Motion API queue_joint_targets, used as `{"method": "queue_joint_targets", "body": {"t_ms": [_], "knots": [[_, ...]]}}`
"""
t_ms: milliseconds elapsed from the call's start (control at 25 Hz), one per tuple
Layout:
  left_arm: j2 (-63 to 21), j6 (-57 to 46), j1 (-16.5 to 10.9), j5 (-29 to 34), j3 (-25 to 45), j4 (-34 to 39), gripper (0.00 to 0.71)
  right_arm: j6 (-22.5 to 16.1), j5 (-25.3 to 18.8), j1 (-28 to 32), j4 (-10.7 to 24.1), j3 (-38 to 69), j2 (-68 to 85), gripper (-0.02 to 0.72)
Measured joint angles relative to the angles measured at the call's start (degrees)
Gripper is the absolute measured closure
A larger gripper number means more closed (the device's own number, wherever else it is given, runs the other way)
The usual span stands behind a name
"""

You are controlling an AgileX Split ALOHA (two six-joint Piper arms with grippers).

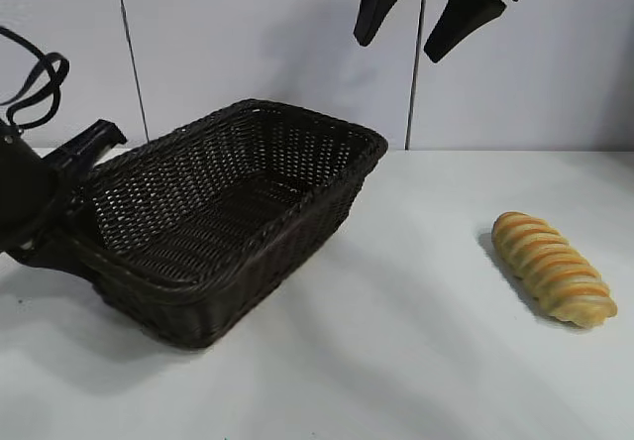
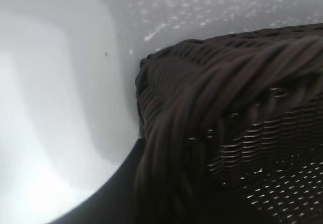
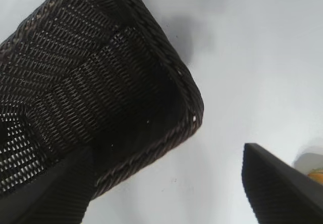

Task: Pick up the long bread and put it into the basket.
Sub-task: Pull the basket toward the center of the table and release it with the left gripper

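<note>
Long bread: on the table, well apart from the basket, ungrasped. Left claw: clamped on the basket's rim, tilting it. Right claw: wide apart, empty, aloft. Step: pre-pick. Next, likely: right claw descends over the loaf.

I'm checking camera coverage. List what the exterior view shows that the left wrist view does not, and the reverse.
Only the exterior view shows the long bread lying on the white table apart from the basket, the right gripper open high above, and the left gripper at the basket's left end. Only the left wrist view shows the braided rim close up at one corner, with a dark finger beneath it. Both show the basket and the table.
</note>
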State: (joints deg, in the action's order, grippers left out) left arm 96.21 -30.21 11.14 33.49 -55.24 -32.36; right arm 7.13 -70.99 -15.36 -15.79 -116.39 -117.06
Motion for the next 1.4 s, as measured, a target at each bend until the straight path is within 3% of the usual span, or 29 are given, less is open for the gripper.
{"method": "queue_joint_targets", "body": {"t_ms": [400, 640, 1040, 1400], "knots": [[4.2, 15.3, -1.6, 10.7, -6.8, 1.4, 0.605, 0.0, 0.0, 0.0, -0.1, 0.0, 0.0, 0.123], [10.8, 24.1, -1.6, 18.9, -16.5, 2.3, 0.605, 0.0, 0.0, 0.0, -0.1, 0.0, 0.0, 0.123], [20.8, 33.9, -1.6, 32.1, -34.5, 10.3, 0.605, 0.0, 0.0, 0.0, -0.3, 0.0, 0.0, 0.123], [22.9, 35.2, -1.6, 32.6, -37.4, 10.4, 0.605, 0.0, 0.0, 0.0, -0.5, 0.0, 0.0, 0.123]]}}
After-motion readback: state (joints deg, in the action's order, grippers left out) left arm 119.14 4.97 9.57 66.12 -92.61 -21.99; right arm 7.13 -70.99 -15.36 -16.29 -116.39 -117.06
